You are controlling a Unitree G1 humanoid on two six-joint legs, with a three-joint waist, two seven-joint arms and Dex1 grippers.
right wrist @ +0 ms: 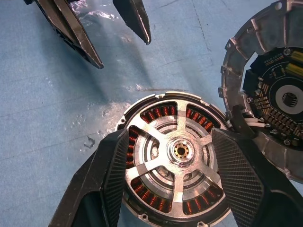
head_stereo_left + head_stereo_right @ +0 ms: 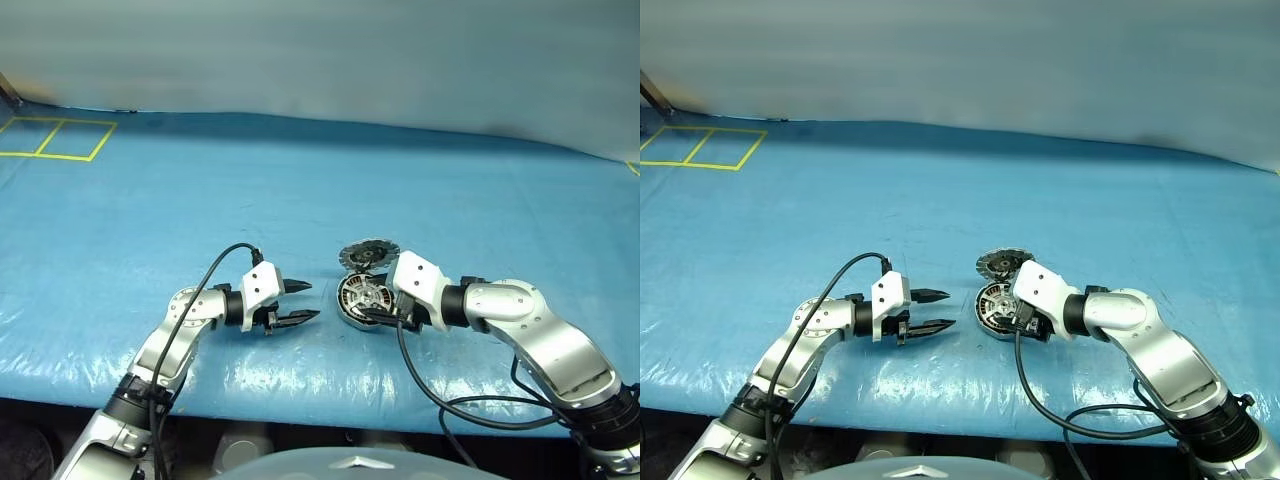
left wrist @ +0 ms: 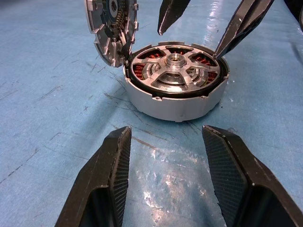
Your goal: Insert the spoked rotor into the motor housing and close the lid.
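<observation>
Looking at the right wrist view, we see the spoked rotor point(image 1: 176, 152) already seated inside the motor housing point(image 3: 176, 101), copper windings showing through the gaps between spokes, hub centred. The housing sits on the blue mat point(image 2: 300, 180), near its front edge, between the two arms. The lid point(image 1: 270, 90) stands tilted up on edge, touching the housing's rim at one side like an open clamshell, segmented inner face toward the housing. Our right gripper point(image 1: 176, 156) has its fingers spread on either side of the rotor, over the housing; we read it as holding nothing, jaws apart, though whether the pads touch the rim we can't tell. Our left gripper point(image 2: 297, 303) hovers just beside the housing, fingers open and empty, pointing at it. Our judgement: the insert step looks done, the lid step not yet. Next move needs the right gripper clear of the housing top, then the lid tipped down flat onto the rim, with the left bracing the housing wall so it doesn't skate on the slick mat. Risk: the lid landing cocked.
</observation>
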